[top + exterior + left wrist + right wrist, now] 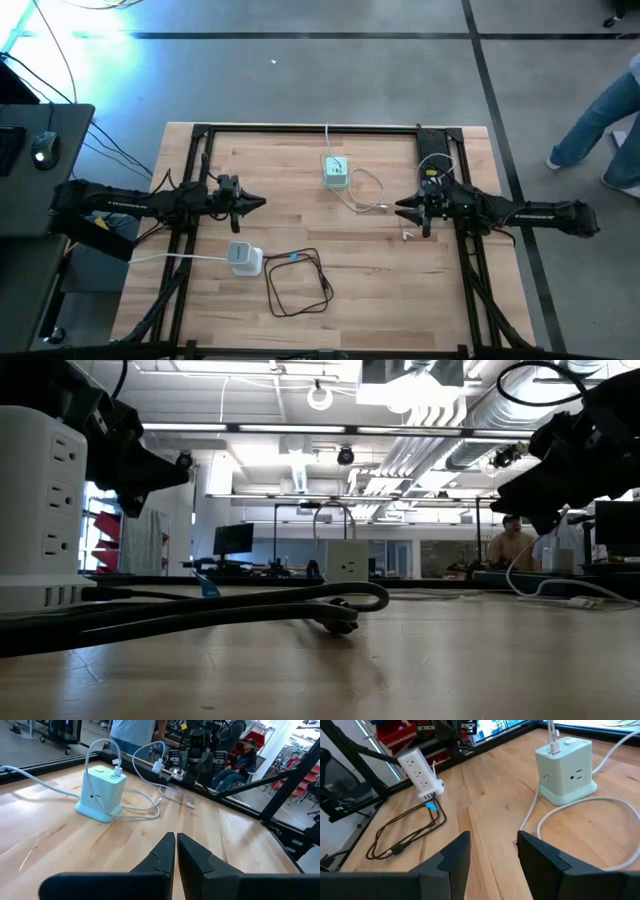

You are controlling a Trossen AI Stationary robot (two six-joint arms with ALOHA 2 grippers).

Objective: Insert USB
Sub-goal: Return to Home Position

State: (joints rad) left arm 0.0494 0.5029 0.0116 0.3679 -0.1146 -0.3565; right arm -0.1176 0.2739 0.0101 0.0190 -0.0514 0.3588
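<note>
White outlet extension [40, 510] stands upright closest to the low camera, with the black charger cable [250, 605] running across the wood beside it. From overhead, the cable lies in a loose loop touching the tower's base. Whether its plug is seated cannot be told.

Light green outlet extension [335, 172] stands upright, ahead of and between the two grippers, toward the table's far edge. The white charger cable [145, 807] is plugged into its top. The slack curls on the table toward the right gripper and ends just in front of it.

Left gripper [176, 836]: fingers together, holding nothing, raised off the wood. The white tower is just to its side, toward the near edge.

Right gripper [493, 836]: fingers apart, holding nothing, raised, facing the left gripper across the wooden table [450, 300].

Off the table: a computer mouse [42, 150] on a side desk behind the left arm; a person [610, 110] behind the right arm.
</note>
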